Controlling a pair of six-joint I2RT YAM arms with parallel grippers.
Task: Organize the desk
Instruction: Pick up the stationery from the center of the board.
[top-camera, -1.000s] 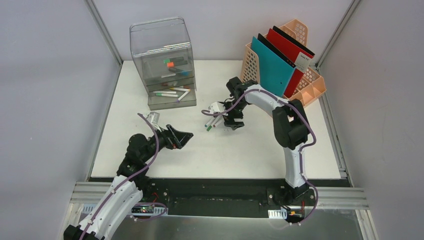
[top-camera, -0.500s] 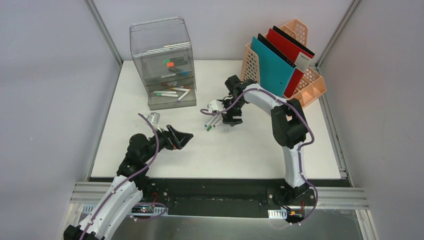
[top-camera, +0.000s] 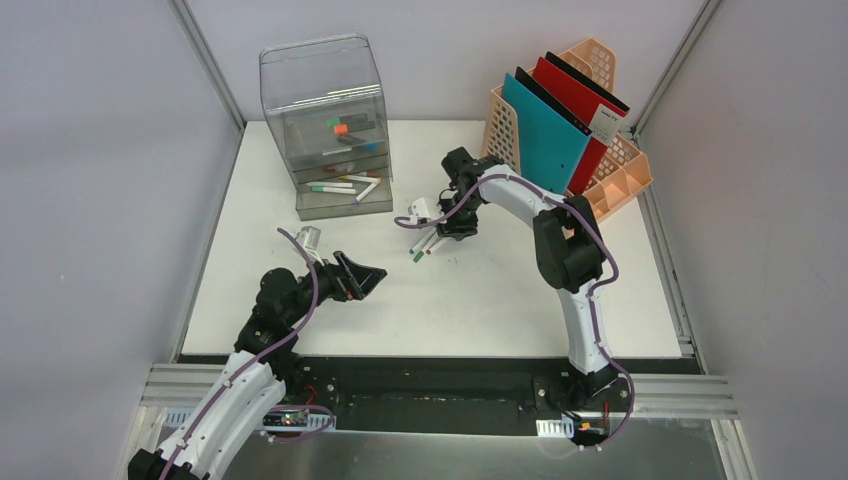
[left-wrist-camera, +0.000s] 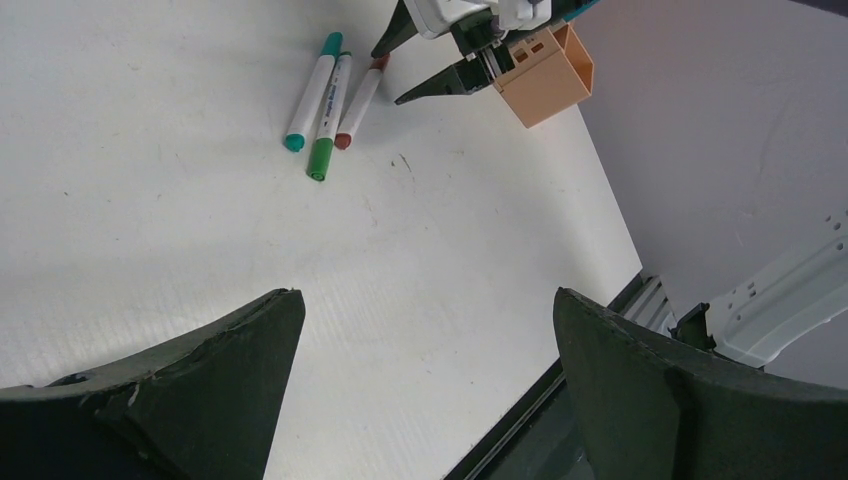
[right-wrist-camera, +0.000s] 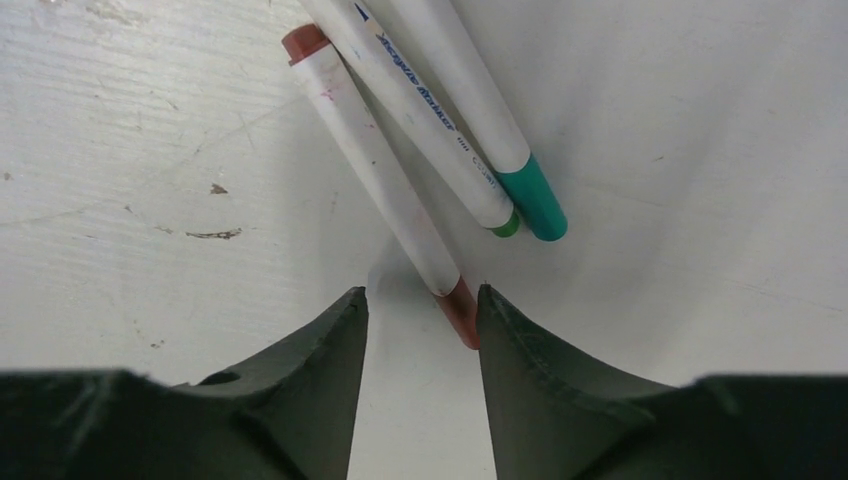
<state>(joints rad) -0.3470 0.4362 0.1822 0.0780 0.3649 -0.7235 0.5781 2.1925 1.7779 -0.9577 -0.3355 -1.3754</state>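
Bench (top-camera: 480, 300) fills the floor of the cell under both arms, with a clear drawer box (top-camera: 325, 130) at its far left and an orange basket (top-camera: 612, 170) of folders at its far right. Three markers lie loose near the middle.

My right fingers (right-wrist-camera: 335, 350) are low over the brown marker (right-wrist-camera: 375, 170). They are part-way apart and straddle only its end cap. One side is at or almost at the cap, while bare bench shows on the other, so I judge nothing is pinched yet. My left fingers (left-wrist-camera: 230, 350) are spread wide and hold nothing, well apart from the markers.

What worries me:
- **Grip at the tip:** with so little of the barrel between the fingers, the marker could swing down or squirt out when lifted.
- **Uneven closing:** the cap sits off-centre in the gap, so one finger may push it sideways and roll it away first.
- **Neighbours:** the green marker (right-wrist-camera: 420, 100) lies against the brown one, with the teal marker (right-wrist-camera: 480, 110) beside it. A shove could scatter both or drag one along.
- **Height:** the tips look very close to the surface and could scrape it.
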